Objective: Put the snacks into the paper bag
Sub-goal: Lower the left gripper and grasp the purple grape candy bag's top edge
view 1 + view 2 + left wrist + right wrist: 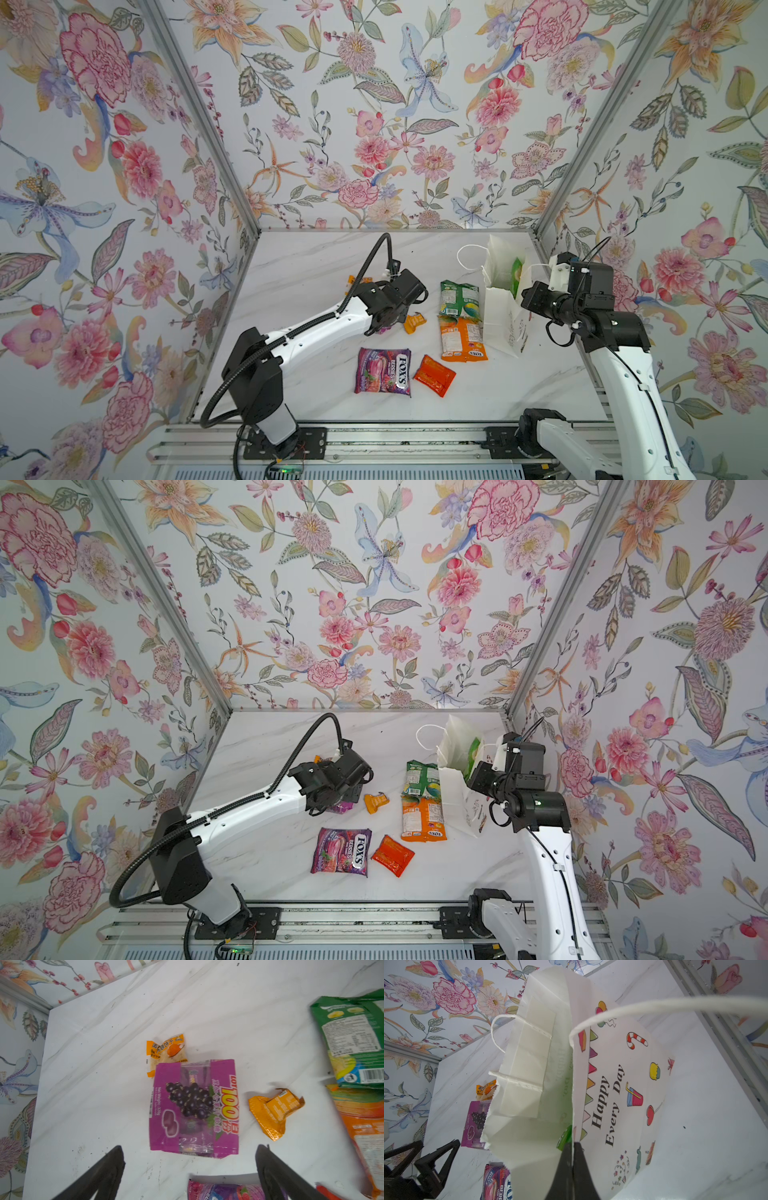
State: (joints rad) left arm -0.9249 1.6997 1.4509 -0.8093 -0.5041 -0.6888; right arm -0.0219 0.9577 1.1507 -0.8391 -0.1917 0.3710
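Paper bag [503, 316] stands at the right rear of the desk [311, 257], mouth open. Right end effector [572, 1144] is clenched on the bag's printed front panel at its top edge, apparently holding the mouth open. One light green packet [517, 276] shows inside the bag; whether more lie under it, cannot tell. Left end effector [190, 1147] is released, jaws wide, hovering over the purple grape packet [195, 1105] and holding nothing. Seven snacks lie out on the desk: the grape packet, a small orange biscuit sachet [166, 1051] partly tucked under its far edge, a crumpled orange sachet [274, 1109], a green packet [459, 297] and orange FOX'S packet [462, 338] just beside the bag, a purple FOX'S Berries packet [384, 370] and a red-orange sachet [434, 375] nearer the front. Judgement: task early, grape packet likely next.
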